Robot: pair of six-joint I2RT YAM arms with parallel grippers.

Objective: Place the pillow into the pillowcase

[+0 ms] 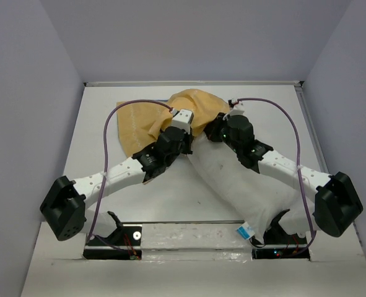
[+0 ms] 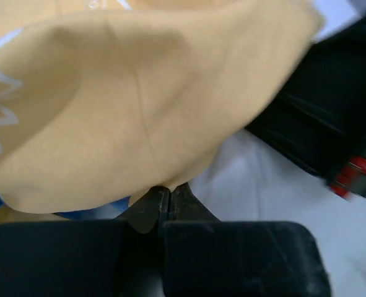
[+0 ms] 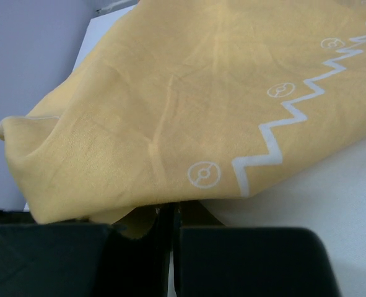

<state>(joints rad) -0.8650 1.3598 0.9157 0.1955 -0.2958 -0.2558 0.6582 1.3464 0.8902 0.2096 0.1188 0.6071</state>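
The white pillow (image 1: 238, 182) lies diagonally from the table's near right toward the middle. The mustard-yellow pillowcase (image 1: 150, 120) lies at the far middle, its near edge lifted over the pillow's far end. My left gripper (image 1: 184, 121) is shut on the pillowcase's edge; the left wrist view shows the yellow cloth (image 2: 139, 99) pinched at the closed jaws (image 2: 168, 193), with white pillow (image 2: 257, 185) below. My right gripper (image 1: 223, 120) is shut on the pillowcase's edge too; the right wrist view shows the yellow cloth (image 3: 189, 105) with white zigzag print at the closed jaws (image 3: 172, 207).
White walls enclose the table (image 1: 96, 148) at the back and sides. Purple cables (image 1: 108, 136) loop over both arms. The pillow's near end with a blue tag (image 1: 246, 231) lies by the right arm's base.
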